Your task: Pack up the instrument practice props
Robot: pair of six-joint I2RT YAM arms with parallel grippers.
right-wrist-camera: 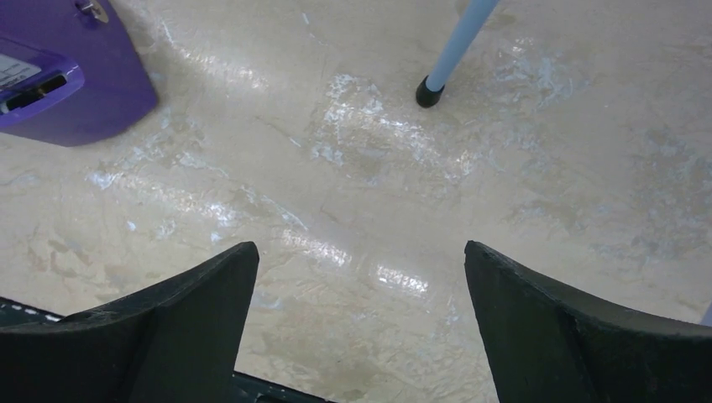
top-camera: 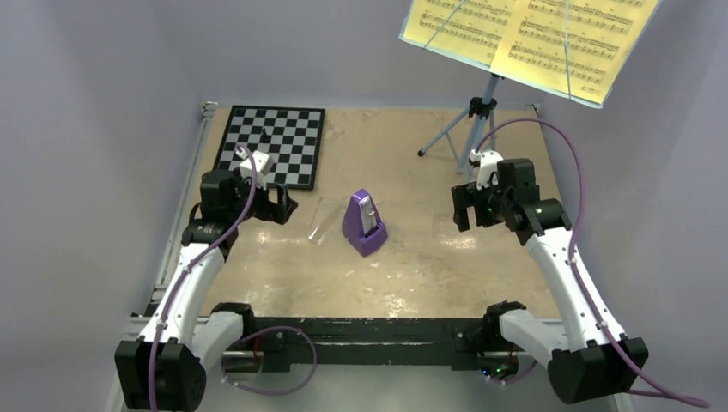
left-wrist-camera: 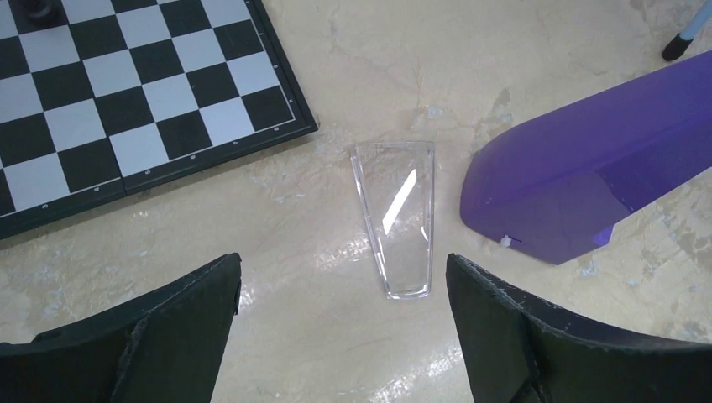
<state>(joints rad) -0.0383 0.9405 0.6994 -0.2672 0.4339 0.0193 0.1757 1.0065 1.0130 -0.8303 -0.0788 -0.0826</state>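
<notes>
Left tool [left-wrist-camera: 344,269] and right tool [right-wrist-camera: 361,260] both hang spread wide and empty, so I'd drop the left one over the clear tapered plastic cover [left-wrist-camera: 395,218] lying flat beside the small purple plastic pyramid metronome [top-camera: 365,223] in the middle of the table [top-camera: 429,275], then pinch its long edges gently since it looks slippery.

Both pairs of jaws gaped wide above the counter [right-wrist-camera: 520,168]. Ahead of the left jaws, in line with their gap, a clear plastic cover [left-wrist-camera: 393,220] lay flat. The purple metronome [left-wrist-camera: 579,185] blocked the way ahead to their right and the checkerboard [left-wrist-camera: 126,92] lay flat ahead to their left, with the cover between the two. Ahead of the right jaws the surface ran bare up to one leg of the light blue music stand [right-wrist-camera: 460,38], with the metronome off to their left. The stand's top, carrying the yellow sheet music [top-camera: 515,34], overhung the space beyond them.
</notes>
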